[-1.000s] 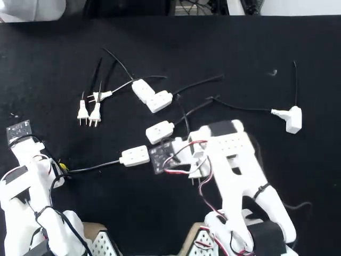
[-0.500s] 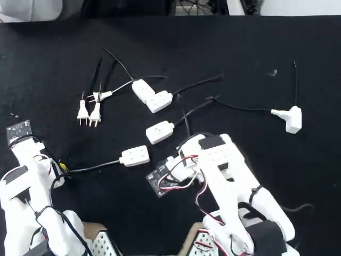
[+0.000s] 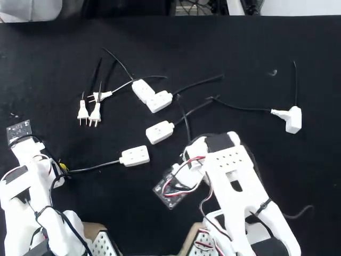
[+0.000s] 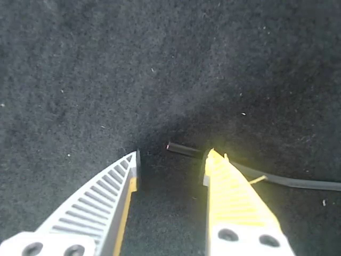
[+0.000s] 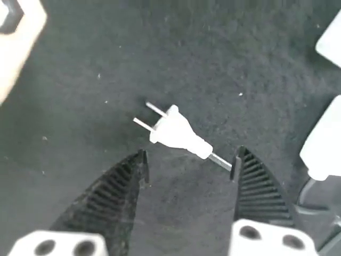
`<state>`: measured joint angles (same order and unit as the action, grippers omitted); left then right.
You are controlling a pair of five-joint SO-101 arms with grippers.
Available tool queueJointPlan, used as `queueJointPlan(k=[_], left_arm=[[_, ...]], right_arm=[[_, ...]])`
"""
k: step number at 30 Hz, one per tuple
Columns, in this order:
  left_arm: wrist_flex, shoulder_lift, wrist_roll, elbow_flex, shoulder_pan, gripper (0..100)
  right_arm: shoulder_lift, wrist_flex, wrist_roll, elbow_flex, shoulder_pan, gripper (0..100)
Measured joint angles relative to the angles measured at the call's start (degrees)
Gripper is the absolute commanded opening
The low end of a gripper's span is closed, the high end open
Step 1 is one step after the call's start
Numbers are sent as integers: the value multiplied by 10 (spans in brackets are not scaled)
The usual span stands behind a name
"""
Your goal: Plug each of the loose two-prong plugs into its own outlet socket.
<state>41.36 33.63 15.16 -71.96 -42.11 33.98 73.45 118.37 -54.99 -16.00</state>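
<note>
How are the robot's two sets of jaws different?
The left gripper has white and yellow jaws; the right gripper has black ones. The left gripper hangs over a black cable end; the right gripper hangs over a white two-prong plug. Both are open, near the black tabletop.

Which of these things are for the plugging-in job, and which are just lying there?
For the job: three loose plugs at the left; white outlet sockets mid-table; the plug lying between the fingers of the open right gripper; the white plug-and-socket piece at the right.

Just lying about: a small scrap on the black cloth; a white bundle past the far edge.
</note>
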Motion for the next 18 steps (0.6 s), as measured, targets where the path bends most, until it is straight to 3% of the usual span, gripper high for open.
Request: queueJointPlan(k=[7, 11, 18], left_arm=[[0, 0, 0, 0, 0, 198], [0, 0, 0, 0, 0, 198], [0, 0, 0, 0, 0, 198]], right_arm=[[0, -10, 109, -33, 33, 212], [0, -22, 130, -68, 33, 221], [0, -193, 131, -155, 36, 222]])
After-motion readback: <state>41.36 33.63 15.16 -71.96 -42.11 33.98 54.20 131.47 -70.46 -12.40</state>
